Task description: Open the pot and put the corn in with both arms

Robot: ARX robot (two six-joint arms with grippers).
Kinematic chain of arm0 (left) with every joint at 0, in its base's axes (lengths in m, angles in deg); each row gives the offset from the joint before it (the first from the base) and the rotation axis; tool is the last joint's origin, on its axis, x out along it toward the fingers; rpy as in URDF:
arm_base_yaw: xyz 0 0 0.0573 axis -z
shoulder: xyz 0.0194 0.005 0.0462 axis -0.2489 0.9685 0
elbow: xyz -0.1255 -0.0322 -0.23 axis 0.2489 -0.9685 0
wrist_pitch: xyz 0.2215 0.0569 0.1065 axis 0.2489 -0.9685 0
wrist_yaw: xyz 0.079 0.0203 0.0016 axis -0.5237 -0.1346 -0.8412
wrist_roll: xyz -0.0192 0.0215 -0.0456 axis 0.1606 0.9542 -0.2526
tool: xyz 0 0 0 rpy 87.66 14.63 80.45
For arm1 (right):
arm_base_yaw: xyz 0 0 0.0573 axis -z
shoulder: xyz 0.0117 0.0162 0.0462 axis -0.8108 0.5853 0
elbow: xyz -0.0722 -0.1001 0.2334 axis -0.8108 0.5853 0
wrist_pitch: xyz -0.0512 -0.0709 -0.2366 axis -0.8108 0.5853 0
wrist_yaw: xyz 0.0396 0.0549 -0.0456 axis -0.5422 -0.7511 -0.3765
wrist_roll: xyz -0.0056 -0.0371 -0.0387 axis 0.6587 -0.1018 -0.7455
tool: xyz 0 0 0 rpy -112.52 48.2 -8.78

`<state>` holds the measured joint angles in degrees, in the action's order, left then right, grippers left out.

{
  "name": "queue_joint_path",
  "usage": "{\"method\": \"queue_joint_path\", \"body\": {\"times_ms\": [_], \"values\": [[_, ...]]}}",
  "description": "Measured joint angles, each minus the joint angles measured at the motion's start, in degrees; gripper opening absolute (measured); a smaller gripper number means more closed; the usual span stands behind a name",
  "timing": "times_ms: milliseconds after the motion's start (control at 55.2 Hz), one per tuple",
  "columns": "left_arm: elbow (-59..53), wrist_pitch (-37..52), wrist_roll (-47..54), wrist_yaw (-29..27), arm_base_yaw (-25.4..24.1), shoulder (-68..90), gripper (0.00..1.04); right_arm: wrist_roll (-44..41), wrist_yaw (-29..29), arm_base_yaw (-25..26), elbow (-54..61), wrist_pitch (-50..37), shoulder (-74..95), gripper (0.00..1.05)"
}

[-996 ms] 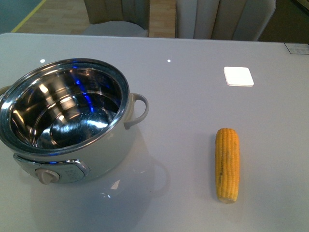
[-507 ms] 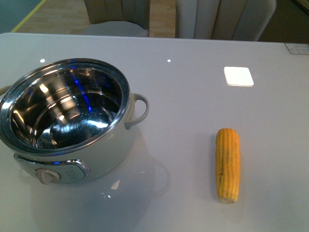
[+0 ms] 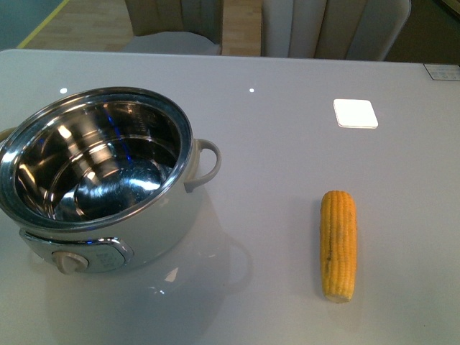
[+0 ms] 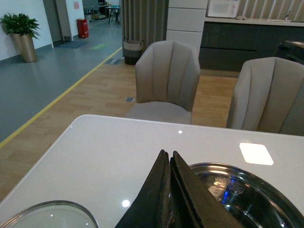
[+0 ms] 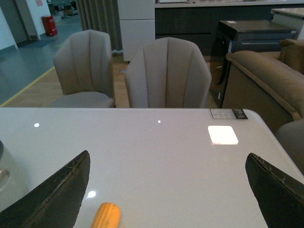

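One corn (image 5: pixel 105 215) framed by wide-apart right claw (image 5: pixel 166 154), nearer one side, left claw (image 4: pixel 168 190) pressed together beside pot (image 4: pixel 223 166)

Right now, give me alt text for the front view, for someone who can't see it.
An open pot with an empty, shiny steel inside sits at the left of a pale grey table, no lid on it. A corn cob lies to its right, apart from it. Beyond the far edge stand chairs.
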<state>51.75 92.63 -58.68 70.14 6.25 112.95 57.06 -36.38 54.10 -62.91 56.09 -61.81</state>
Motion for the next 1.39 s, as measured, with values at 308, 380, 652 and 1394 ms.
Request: {"method": "queue_joint_path", "body": {"times_ms": [308, 380, 652, 1394], "values": [[-1.6, -12.4, 0.0, -7.4, 7.5, -14.8, 0.03, 0.0, 0.0, 0.0, 0.0, 0.0, 0.0, 0.96], [-1.6, -14.8, 0.1, -7.8, 7.9, -17.6, 0.03, 0.0, 0.0, 0.0, 0.0, 0.0, 0.0, 0.96], [-1.6, -24.4, 0.1, -8.0, 8.0, -27.8, 0.03, 0.0, 0.0, 0.0, 0.0, 0.0, 0.0, 0.96], [-1.6, -39.5, 0.1, -8.0, 8.0, -43.2, 0.03, 0.0, 0.0, 0.0, 0.0, 0.0, 0.0, 0.96]]}}
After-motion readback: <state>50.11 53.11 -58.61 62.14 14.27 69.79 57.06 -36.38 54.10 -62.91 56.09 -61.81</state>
